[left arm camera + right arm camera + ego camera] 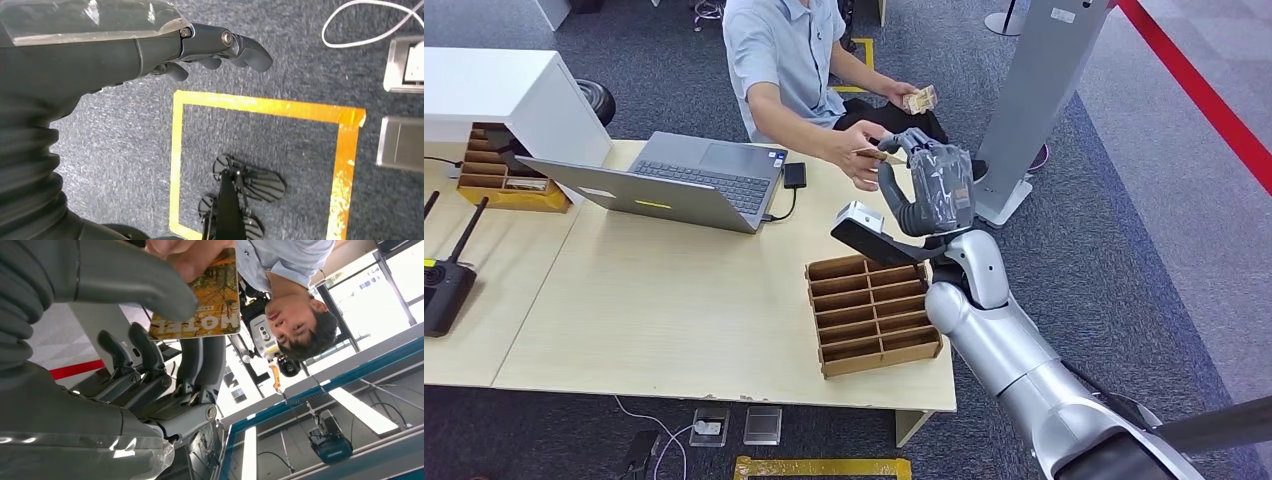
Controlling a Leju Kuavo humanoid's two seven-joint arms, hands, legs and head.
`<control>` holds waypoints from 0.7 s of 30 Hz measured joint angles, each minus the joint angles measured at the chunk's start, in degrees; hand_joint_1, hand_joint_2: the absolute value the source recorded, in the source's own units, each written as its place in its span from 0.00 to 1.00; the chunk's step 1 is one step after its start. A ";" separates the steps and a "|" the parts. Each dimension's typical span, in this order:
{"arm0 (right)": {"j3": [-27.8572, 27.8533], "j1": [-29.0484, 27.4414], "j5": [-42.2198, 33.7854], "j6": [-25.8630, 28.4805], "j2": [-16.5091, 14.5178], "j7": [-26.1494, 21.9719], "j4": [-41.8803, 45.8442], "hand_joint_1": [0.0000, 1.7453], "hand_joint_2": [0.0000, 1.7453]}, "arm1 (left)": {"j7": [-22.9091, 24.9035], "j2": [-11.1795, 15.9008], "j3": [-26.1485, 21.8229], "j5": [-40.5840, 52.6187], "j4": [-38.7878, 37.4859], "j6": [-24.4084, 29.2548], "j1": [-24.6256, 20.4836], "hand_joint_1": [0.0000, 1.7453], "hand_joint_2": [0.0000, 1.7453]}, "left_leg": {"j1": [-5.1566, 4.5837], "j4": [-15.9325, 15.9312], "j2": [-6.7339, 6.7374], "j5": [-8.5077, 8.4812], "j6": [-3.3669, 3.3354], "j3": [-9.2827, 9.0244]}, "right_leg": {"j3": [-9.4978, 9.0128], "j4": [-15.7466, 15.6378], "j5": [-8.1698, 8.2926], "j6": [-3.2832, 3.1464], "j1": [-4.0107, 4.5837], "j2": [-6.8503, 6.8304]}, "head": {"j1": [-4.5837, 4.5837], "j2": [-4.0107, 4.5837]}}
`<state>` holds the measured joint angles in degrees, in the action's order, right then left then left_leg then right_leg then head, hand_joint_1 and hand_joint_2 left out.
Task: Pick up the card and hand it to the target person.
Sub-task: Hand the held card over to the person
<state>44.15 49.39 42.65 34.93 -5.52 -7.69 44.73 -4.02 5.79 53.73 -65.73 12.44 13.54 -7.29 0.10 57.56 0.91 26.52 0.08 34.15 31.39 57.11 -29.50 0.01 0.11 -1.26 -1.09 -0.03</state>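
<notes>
The card [200,295], printed with an autumn scene and the word HOTEL, sits between the thick thumb and the darker fingers [197,360] of the right robot hand [929,185], which grasps it raised past the bench's far right corner. The person's hand [856,155] has also closed on the card; in the right wrist view those fingertips cover its upper part, and from the head view the card [876,155] shows as a thin sliver, mostly hidden behind the robot hand. The person [789,55] sits just beyond the far edge of the bench [674,300], cut off at the shoulders in the head view, and holds a small stack of cards [919,99] in the other hand.

On the bench, a wooden slotted tray [874,312] stands at the near right corner, partly covered by the right arm. An open laptop [674,180] lies near the far edge.

The left robot hand [220,50] hangs over the blue carpet [125,145] and a yellow tape square [260,105], its fingers curled in and holding nothing.
</notes>
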 joint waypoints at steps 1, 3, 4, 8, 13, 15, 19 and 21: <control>0.00 0.02 -0.10 0.00 -0.10 -0.09 -0.26 0.00 1.00 | -0.33 0.01 0.03 -0.08 0.00 -0.24 0.03 0.00 0.50 | 0.00 0.00 0.00 0.00 0.00 0.00 | 0.00 0.00 0.00 0.00 0.00 0.00 | 0.01 -0.01; 0.00 0.03 -0.65 -0.04 -0.31 -0.35 -0.70 0.00 1.00 | -0.84 0.02 0.04 -0.48 0.00 -0.30 0.10 0.00 0.00 | 0.00 0.00 0.00 0.00 0.00 0.00 | 0.00 0.00 0.00 0.00 0.00 0.00 | 0.02 0.00; 0.00 0.03 -1.10 -0.08 -0.42 -0.49 -0.90 0.00 1.00 | -0.90 0.03 0.04 -0.76 0.00 -0.17 0.15 0.00 0.00 | 0.00 0.00 0.00 0.00 0.00 0.01 | 0.00 0.00 0.00 0.00 0.00 0.00 | 0.02 0.00; 0.00 0.04 -4.10 -0.61 -0.82 -1.15 -1.47 0.00 1.00 | -0.63 0.07 0.04 -1.60 0.00 0.87 0.47 0.00 0.00 | 0.00 0.00 0.00 0.00 0.00 0.00 | 0.00 0.00 0.00 0.00 0.00 0.00 | 0.02 0.00; -0.22 -0.71 -12.33 -2.71 -0.81 -2.98 -0.86 0.00 1.00 | -0.66 0.14 0.04 -2.74 0.00 1.81 1.20 0.00 0.00 | 0.00 0.00 0.01 0.00 0.00 -0.01 | 0.02 0.00 0.00 0.00 0.00 0.00 | 0.01 0.00; -0.48 -1.58 -14.98 -4.11 -0.52 -2.90 0.25 0.00 1.00 | -0.64 0.15 0.04 -3.08 0.00 2.16 1.40 0.00 0.00 | 0.00 0.00 0.01 0.00 0.00 -0.01 | 0.03 -0.01 0.00 0.00 0.00 0.00 | 0.00 0.00; -1.68 -5.25 -24.19 -11.06 1.57 -1.80 5.22 0.00 1.00 | -0.40 0.19 0.04 -3.82 0.00 2.90 1.73 0.00 0.00 | 0.00 0.00 0.00 0.00 0.00 -0.01 | 0.03 -0.02 0.00 0.00 -0.01 0.00 | -0.01 0.01; -2.36 -7.47 -28.36 -13.53 3.07 -1.35 8.18 0.00 1.00 | -0.21 0.26 0.04 -4.13 0.00 3.12 1.82 0.00 0.00 | 0.00 0.00 0.00 0.00 0.00 -0.01 | 0.03 -0.03 0.00 0.00 -0.01 -0.01 | 0.00 0.00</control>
<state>41.79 41.93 14.29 21.40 -2.45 -9.05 52.91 -4.22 6.05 53.77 -69.87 12.44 16.66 -5.47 0.10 57.57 0.91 26.52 0.07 34.14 31.42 57.08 -29.50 0.01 0.11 -1.26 -1.09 -0.03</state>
